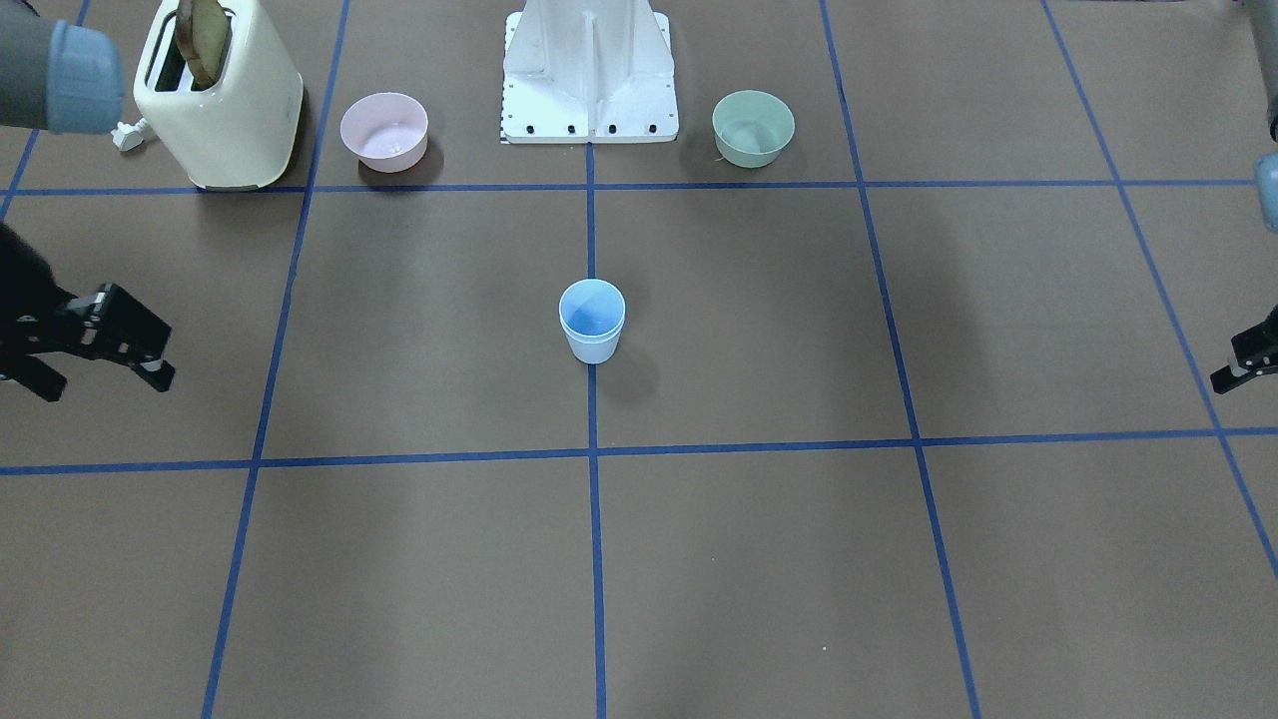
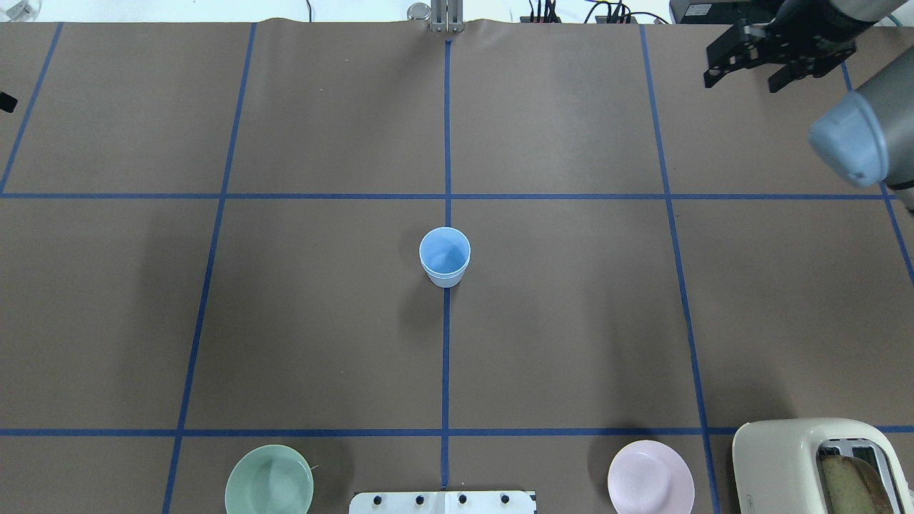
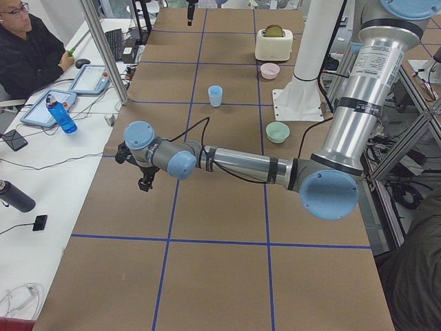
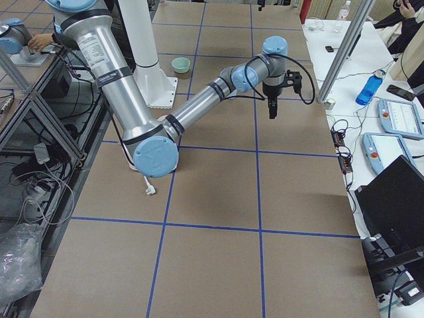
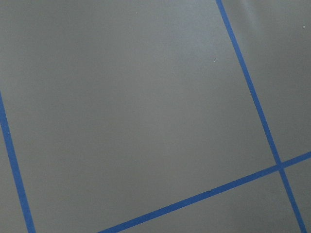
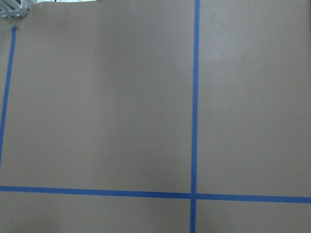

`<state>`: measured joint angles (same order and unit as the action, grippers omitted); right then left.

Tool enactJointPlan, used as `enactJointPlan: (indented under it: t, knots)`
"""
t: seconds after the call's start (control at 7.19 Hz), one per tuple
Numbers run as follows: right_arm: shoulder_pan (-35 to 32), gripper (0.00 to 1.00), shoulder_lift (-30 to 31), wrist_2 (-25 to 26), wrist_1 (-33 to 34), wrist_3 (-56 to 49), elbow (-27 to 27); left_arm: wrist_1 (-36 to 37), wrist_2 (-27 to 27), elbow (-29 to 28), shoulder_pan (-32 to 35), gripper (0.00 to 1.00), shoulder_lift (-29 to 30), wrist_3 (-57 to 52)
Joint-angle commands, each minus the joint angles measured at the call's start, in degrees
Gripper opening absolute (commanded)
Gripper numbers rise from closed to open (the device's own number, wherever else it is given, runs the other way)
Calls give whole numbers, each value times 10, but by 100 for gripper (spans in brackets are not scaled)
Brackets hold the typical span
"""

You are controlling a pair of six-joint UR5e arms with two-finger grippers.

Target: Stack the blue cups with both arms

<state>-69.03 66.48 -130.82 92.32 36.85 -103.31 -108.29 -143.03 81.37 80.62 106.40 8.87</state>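
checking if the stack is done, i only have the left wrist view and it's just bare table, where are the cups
Observer: The cups stand upright in the middle of the table, on the centre tape line.
Operator: stacked or just one
Observer: One shape with a doubled rim, so it looks like one cup nested in the other. No other blue cup shows.
Operator: right gripper holding anything
Observer: No, the right gripper is open and empty, out near the table's right end, well clear of the cups.
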Motion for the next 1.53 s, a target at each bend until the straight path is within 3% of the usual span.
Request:
enactJointPlan:
  t: [0.0, 0.56, 1.39]
  knots:
    - [-71, 100, 76, -26, 1, -145, 4, 1, -2, -2, 15, 98, -1, 0]
    - [-119, 100, 123, -27, 1, -239, 29, 4, -3, -19, 47, 98, -6, -2]
    - [-146, 100, 150, -30, 1, -272, 29, 4, -2, -62, 90, 98, -18, -88]
